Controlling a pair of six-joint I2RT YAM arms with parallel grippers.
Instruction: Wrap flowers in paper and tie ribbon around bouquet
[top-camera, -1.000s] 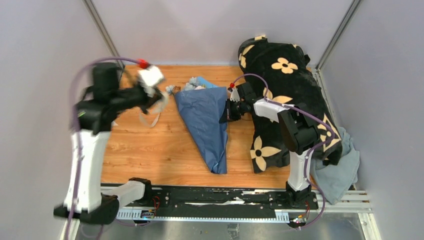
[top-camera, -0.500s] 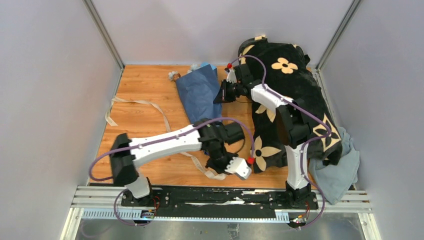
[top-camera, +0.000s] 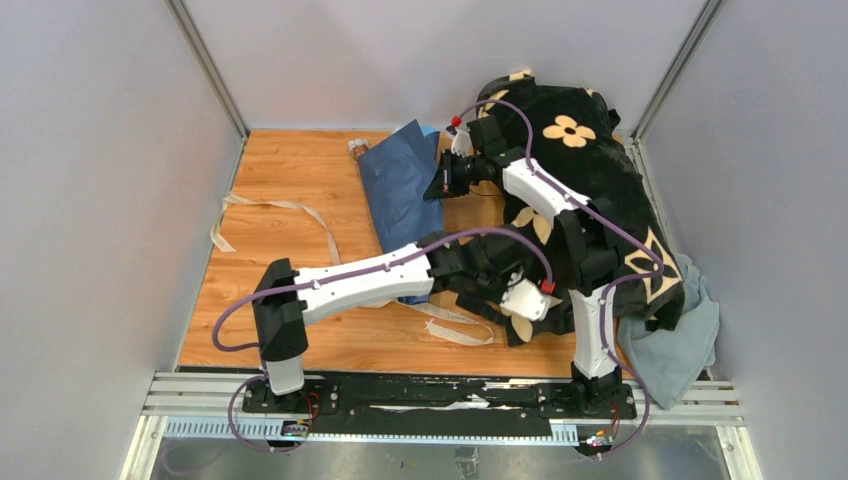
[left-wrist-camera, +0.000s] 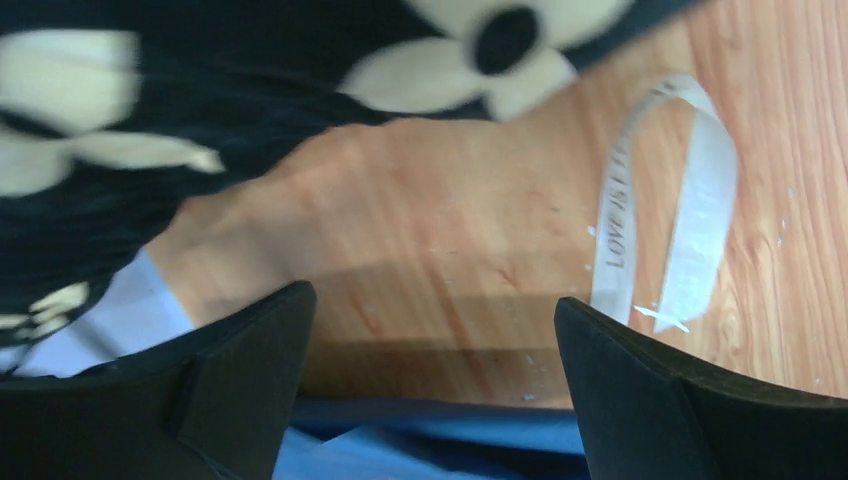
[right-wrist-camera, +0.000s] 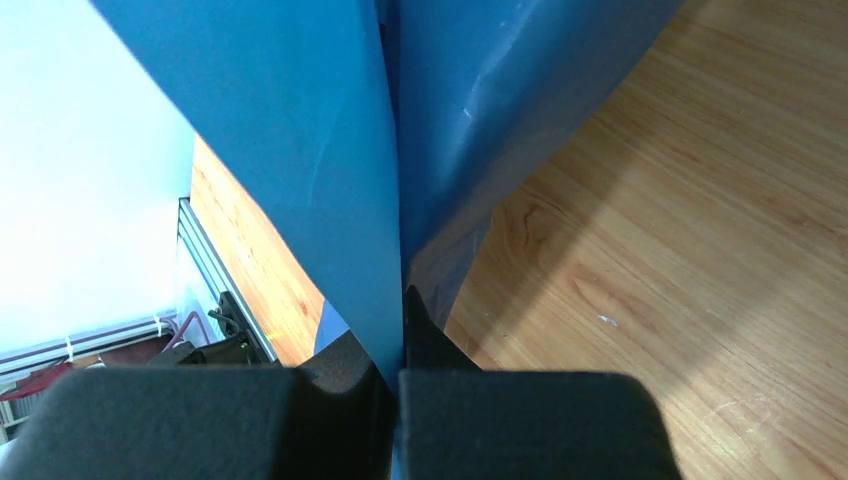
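We saw a crinkled navy paper cone (top-camera: 395, 185) holding pink-brown flowers (top-camera: 356, 148), right gripper (right-wrist-camera: 400, 332) pinched on its edge, left gripper (left-wrist-camera: 432, 340) wide open and empty.

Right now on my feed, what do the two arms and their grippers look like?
The left arm and right arm have white links between chunky black joints. Each is trailed by a looping purple cable with a red connector near the wrist. The left gripper and right gripper have broad matte black fingers.
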